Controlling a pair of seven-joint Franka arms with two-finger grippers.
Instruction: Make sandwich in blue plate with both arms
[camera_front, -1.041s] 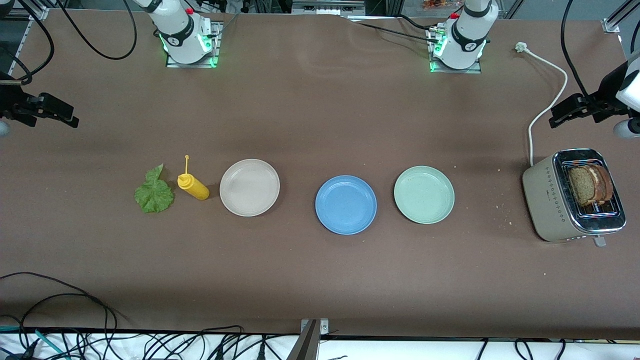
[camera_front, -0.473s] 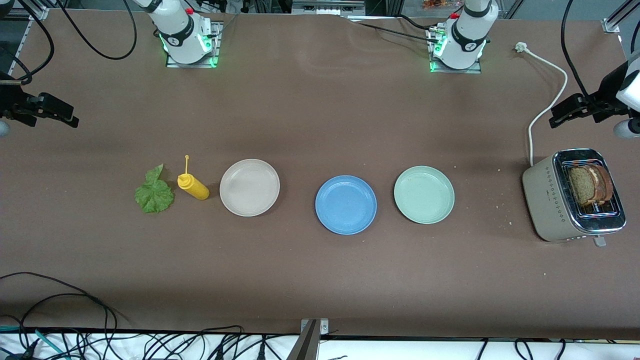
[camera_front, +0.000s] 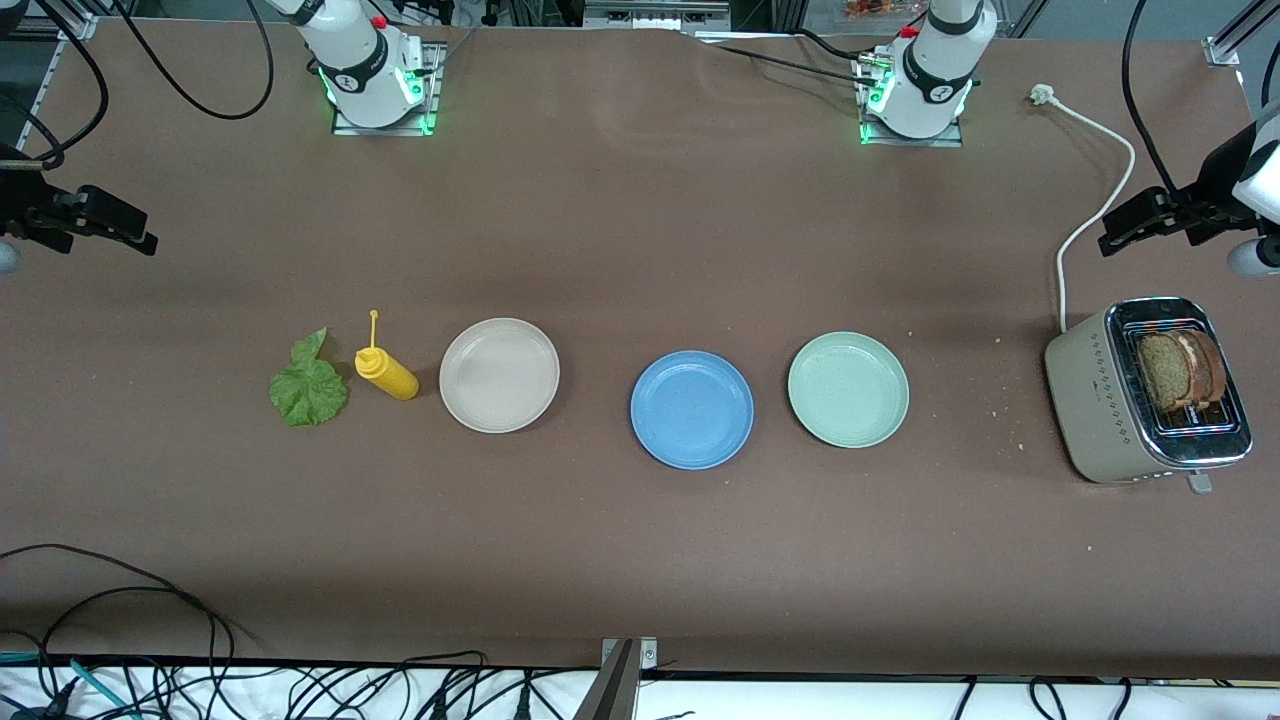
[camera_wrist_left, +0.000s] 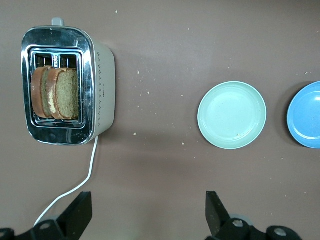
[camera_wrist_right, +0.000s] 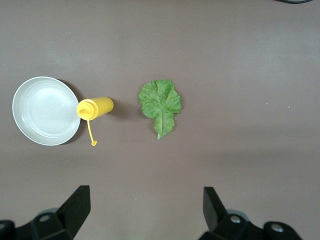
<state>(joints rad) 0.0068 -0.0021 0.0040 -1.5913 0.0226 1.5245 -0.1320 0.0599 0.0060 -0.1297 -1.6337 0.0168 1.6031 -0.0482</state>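
The blue plate lies bare at mid-table, between a beige plate and a pale green plate; its edge also shows in the left wrist view. Brown bread slices stand in a toaster's slots. The lettuce leaf lies flat on the table toward the right arm's end. My left gripper is open and empty, high over the table by the toaster's cord. My right gripper is open and empty, high over the table's right arm end.
A beige toaster stands at the left arm's end, its white cord running toward the bases. A yellow squeeze bottle lies between the lettuce and the beige plate. The pale green plate is beside the blue one.
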